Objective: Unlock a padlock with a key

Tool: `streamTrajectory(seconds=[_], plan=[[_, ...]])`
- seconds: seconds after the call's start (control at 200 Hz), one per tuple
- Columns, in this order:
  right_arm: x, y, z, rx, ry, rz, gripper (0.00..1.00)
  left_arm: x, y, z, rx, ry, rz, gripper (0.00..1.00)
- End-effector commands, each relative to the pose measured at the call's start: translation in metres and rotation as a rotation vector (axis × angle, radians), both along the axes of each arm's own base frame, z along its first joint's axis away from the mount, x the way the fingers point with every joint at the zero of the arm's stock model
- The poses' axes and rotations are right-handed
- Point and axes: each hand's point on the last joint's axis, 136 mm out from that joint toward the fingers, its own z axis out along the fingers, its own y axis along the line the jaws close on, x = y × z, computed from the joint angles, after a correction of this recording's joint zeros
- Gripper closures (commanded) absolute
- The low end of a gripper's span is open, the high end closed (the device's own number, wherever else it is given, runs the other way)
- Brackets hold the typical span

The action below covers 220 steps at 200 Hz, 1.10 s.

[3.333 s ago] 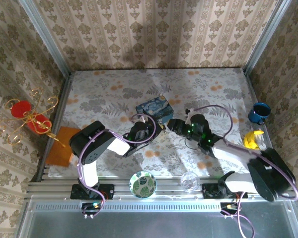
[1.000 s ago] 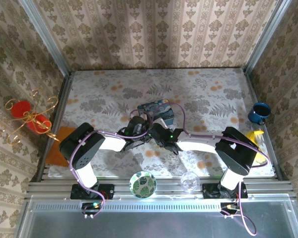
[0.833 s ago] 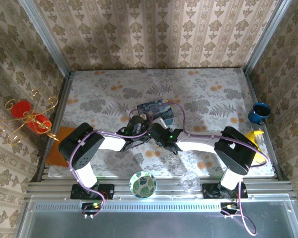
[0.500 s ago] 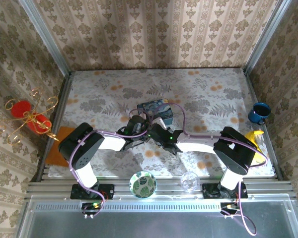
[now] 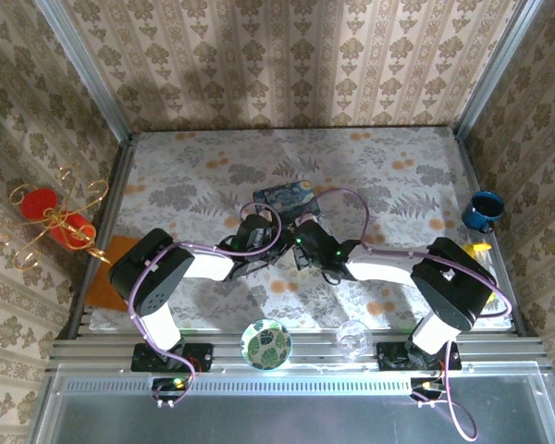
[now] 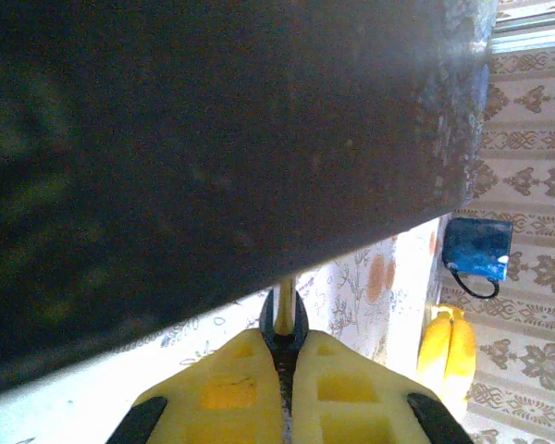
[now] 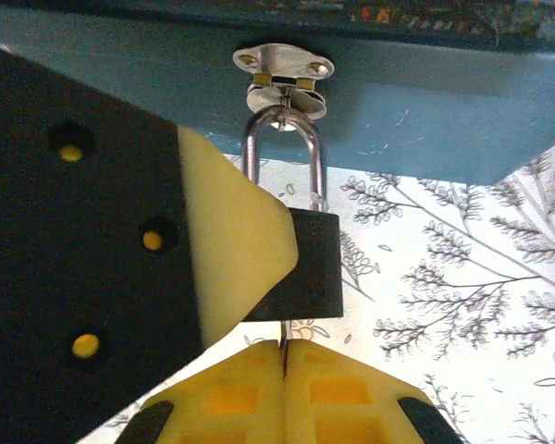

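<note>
Nearest in the right wrist view, the yellow fingertips of the right gripper (image 7: pixel 284 353) are pressed together. A thin sliver is seen between them, reaching up at 12 o'clock to the underside of the padlock (image 7: pixel 310 268); it is too small to be named.

The left side of the padlock is covered by a yellow pad (image 7: pixel 236 245) of the left gripper (image 6: pixel 284 340), so that edge is hidden. In the left wrist view this gripper is clamped on the padlock, which is seen edge-on as a dark strip with a pale rod above it. The large dark surface behind is blurred and cannot be made out.

The long axis of the padlock runs from 6 to 12 o'clock. The plain dark body is at 6 and the silver shackle (image 7: pixel 251 153) at 12, hooked through a metal hasp (image 7: pixel 282 63) on the side of the blue tin (image 7: pixel 425 120).

In the top view, both grippers are met just at 6 o'clock of the tin.
</note>
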Motion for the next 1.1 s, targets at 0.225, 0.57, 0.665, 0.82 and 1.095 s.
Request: streamTrajectory(seconds=[0.225,0.57,0.665,0.82,1.095], plan=[[0.026,-0.005,0.021,0.429,0.125,-0.059,1.00,-0.013,-0.013,0.011,-0.042,0.005,-0.087,1.00],[0.042,-0.006,0.024,0.785,0.282,-0.079,1.00,-0.015,-0.008,0.008,-0.042,0.002,-0.076,1.00],[0.044,-0.010,0.023,0.812,0.294,-0.098,1.00,-0.015,-0.008,0.007,-0.042,0.003,-0.075,1.00],[0.046,-0.017,0.019,0.861,0.320,-0.141,1.00,-0.015,-0.006,0.006,-0.040,0.002,-0.072,1.00],[0.048,-0.023,0.009,0.942,0.370,-0.201,1.00,-0.016,-0.004,0.004,-0.038,0.007,-0.062,1.00]])
